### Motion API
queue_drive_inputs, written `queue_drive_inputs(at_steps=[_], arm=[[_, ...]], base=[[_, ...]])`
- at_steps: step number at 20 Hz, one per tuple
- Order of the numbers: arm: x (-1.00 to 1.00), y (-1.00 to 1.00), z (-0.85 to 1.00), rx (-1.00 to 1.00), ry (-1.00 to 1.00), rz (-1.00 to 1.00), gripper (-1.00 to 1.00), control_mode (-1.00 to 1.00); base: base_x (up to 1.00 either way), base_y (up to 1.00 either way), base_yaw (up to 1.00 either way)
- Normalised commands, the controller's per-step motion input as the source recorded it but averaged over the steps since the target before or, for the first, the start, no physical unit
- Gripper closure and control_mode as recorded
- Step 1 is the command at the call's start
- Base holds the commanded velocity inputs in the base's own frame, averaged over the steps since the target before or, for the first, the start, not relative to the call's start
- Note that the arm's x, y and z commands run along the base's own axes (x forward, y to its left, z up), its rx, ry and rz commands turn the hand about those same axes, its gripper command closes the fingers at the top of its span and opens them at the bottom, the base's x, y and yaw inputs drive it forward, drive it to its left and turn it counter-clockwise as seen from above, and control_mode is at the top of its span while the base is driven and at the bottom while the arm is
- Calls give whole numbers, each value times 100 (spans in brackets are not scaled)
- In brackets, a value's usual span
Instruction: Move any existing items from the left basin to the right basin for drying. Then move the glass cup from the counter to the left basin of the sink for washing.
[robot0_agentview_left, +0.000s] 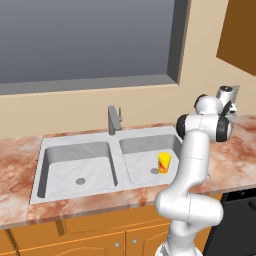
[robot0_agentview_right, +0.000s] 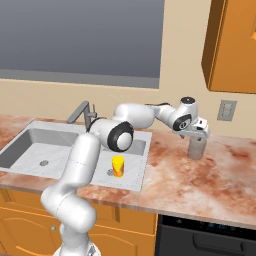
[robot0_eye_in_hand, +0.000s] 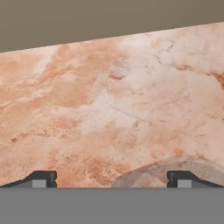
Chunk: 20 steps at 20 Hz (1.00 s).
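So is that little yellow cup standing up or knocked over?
Upright: the yellow cup stands on its base in the right basin, its open mouth up.

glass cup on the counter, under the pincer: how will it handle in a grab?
The glass cup looks rigid and smooth-walled, so probably slippery under the pincer fingers. It stands upright, taller than wide, so an off-centre nudge could tip it, and as a plain cylinder it would likely roll across the counter.

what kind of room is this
A kitchen, rendered rather than real: a pale grey double-bowl sink with an upright tap is set in a marbled stone counter over orange wooden cabinets, below a large window.
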Motion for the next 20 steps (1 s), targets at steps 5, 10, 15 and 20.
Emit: queue_drive_inputs(at_steps=[5,10,15,20], arm=[[-23,0,-7,0,-1,0,-100,-100],[-33,0,-3,0,-3,0,-100,-100],[-8,3,-9,0,-1,0,-100,-100],[0,12,-12,0,0,0,-100,-100]], base=[[0,0,0],[0,0,0],[0,0,0],[0,0,0]])
